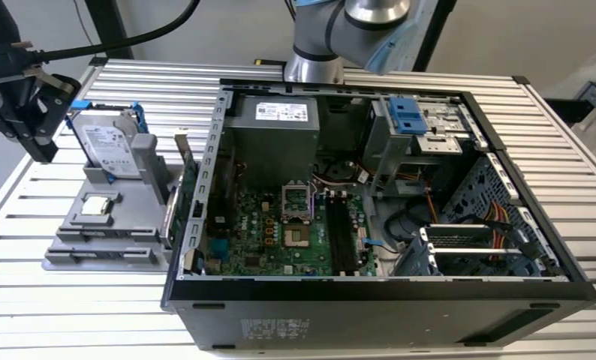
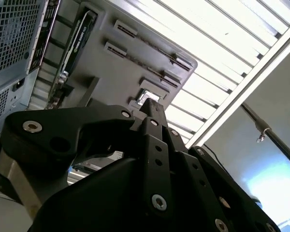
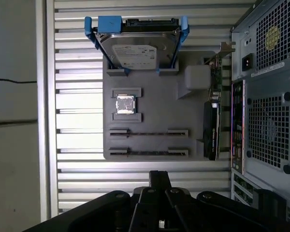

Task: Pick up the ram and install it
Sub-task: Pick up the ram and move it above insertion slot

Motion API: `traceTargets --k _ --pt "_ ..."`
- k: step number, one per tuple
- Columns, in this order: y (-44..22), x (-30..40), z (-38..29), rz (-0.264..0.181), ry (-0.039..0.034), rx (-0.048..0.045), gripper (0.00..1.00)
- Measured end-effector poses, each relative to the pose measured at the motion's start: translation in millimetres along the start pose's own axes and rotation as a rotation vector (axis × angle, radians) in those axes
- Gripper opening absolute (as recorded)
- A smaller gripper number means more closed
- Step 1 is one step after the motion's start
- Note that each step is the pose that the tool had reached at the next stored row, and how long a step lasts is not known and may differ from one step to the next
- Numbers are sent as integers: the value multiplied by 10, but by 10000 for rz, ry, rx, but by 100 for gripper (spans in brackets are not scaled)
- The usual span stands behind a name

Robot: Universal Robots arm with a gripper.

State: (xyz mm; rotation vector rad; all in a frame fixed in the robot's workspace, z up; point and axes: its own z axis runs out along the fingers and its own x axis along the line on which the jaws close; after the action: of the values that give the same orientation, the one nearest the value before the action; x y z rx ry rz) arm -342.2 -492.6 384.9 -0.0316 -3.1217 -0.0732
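Note:
My black gripper [image 1: 42, 152] hangs above the table at the exterior view's left, beside the grey parts holder [image 1: 73, 262]. Its fingertips [image 3: 159, 175] meet in a point with nothing between them, seen in both wrist views [image 2: 152, 104]. In the first wrist view the holder [image 3: 154, 104] lies straight ahead of the gripper. Its two long slots [image 3: 149, 132] each show a thin dark strip edge-on. I cannot tell whether a strip is the ram. The black motherboard slots [image 1: 338, 234] lie inside the open computer case [image 1: 378, 296].
A silver hard drive in a blue frame [image 1: 109, 146] stands at the holder's far end. A small square processor chip [image 3: 125, 104] sits mid-holder, and a dark expansion card [image 3: 211, 125] stands along the holder's case side. The slatted metal table [image 1: 67, 315] reaches its edge beside the gripper.

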Motion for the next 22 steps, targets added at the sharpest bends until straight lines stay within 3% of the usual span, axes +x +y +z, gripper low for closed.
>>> traceTargets --k 22 --pt "0 1 0 -1509 71 28 0"
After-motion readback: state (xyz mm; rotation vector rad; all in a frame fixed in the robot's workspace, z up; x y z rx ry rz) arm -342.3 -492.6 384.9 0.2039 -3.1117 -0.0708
